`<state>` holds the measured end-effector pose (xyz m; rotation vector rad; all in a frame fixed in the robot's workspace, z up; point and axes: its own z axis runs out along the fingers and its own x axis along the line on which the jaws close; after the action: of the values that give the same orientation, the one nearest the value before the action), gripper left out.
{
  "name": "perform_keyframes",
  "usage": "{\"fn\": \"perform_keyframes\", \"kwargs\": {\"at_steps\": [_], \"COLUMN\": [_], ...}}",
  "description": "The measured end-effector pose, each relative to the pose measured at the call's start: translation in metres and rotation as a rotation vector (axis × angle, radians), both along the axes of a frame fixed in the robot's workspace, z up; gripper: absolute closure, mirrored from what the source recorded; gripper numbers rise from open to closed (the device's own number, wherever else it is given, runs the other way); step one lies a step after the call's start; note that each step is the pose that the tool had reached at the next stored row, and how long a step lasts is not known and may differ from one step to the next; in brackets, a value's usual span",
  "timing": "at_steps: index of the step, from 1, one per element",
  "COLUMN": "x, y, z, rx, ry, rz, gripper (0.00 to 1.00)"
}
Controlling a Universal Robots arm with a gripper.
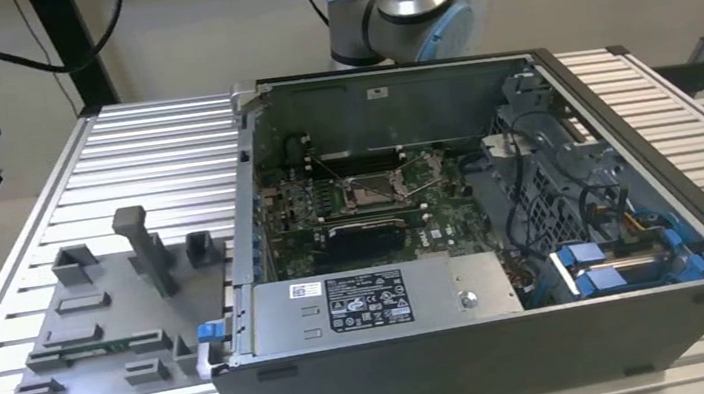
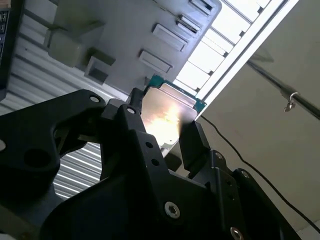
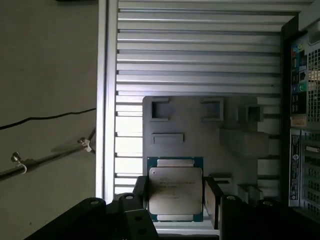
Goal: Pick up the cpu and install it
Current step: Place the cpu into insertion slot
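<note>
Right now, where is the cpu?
In the first wrist view, the cpu is gripped in the claw, over the grey fixture tray beside the computer case.

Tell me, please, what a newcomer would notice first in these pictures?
First the cpu, its pale metal top shining, clamped between the black jaws of the gripper above the grey fixture tray in both wrist views. In the exterior view, the open computer case with its green motherboard stands in the middle.

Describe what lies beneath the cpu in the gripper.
In the first wrist view, the grey fixture tray on the slatted table lies beneath the cpu; the tray's part directly under it is covered.
</note>
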<state>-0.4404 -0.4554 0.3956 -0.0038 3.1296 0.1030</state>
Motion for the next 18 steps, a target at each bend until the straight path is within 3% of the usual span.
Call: {"fn": "perform_keyframes", "kwargs": {"at_steps": [2, 9, 18], "x": [0.0000, 0.0017, 0.0305], "y": [0.0000, -0.0001, -0.0017], "z": [0.0048, 0.0054, 0.0052], "rx": [-0.0001, -0.0003, 0.0000], "ry": [0.0002, 0.0001, 0.0061], "rz": [0.000, 0.000, 0.001], "gripper": [1.00, 1.00, 1.00]}}
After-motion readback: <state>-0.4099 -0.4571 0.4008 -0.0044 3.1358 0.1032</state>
